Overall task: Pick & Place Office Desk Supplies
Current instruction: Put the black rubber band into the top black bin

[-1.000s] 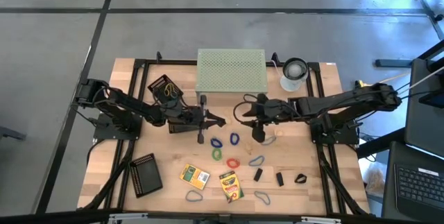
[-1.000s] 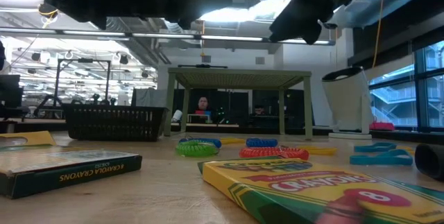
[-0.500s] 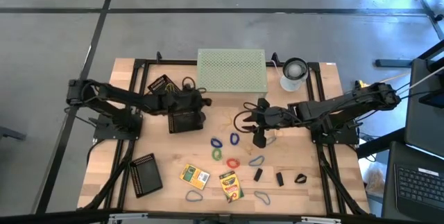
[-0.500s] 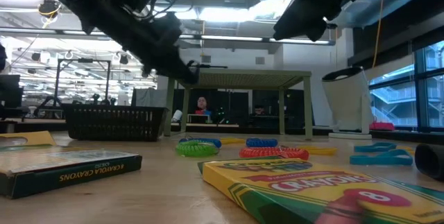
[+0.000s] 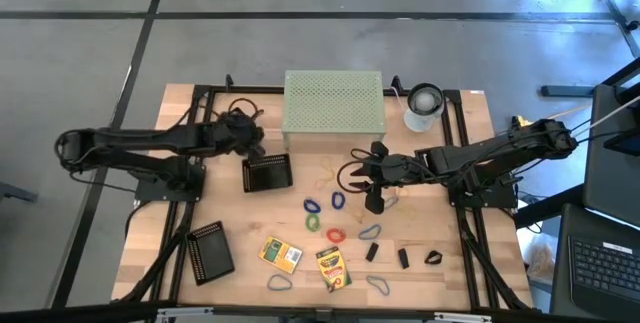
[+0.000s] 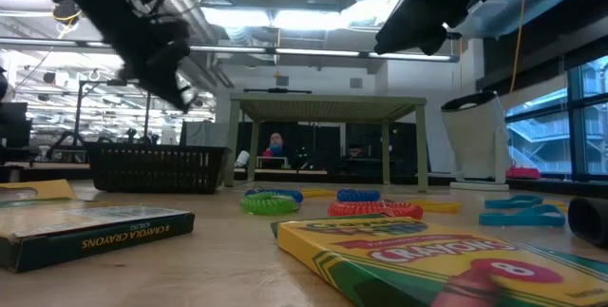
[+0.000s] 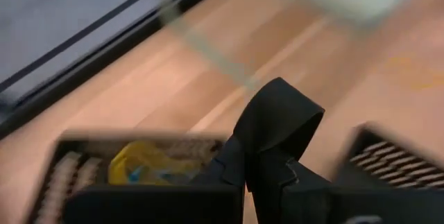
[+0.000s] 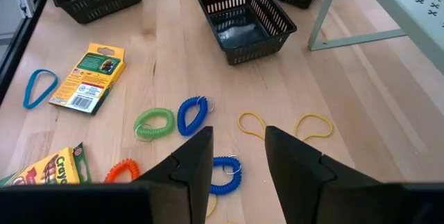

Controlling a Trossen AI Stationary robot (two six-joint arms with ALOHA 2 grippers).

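The supplies lie on the table's near half: coiled loops, blue (image 5: 338, 201), blue (image 5: 312, 206), green (image 5: 314, 222) and red (image 5: 336, 234). Two crayon boxes (image 5: 281, 254) (image 5: 333, 268) lie flat, with black clips (image 5: 404, 258) to their right. Tan loops (image 8: 253, 123) lie farther back. My right gripper (image 8: 236, 158) (image 5: 368, 195) hangs open above the blue coil (image 8: 225, 172), holding nothing. My left gripper (image 7: 281, 113) (image 5: 256, 143) is shut on a black looped strip, up in the air beside the far left tray (image 7: 139, 168), which holds something yellow.
A black mesh tray (image 5: 268, 173) stands left of centre and another (image 5: 210, 251) at the near left. The pale green riser (image 5: 333, 101) and a white-grey cylinder (image 5: 424, 106) stand at the far edge. Bare wood shows between the trays and the loops.
My left gripper has swung back from above the table's centre, past the middle tray, toward the far left, turning and tipping as it went. It has stayed shut. The middle tray, covered by the arm before, now shows in full.
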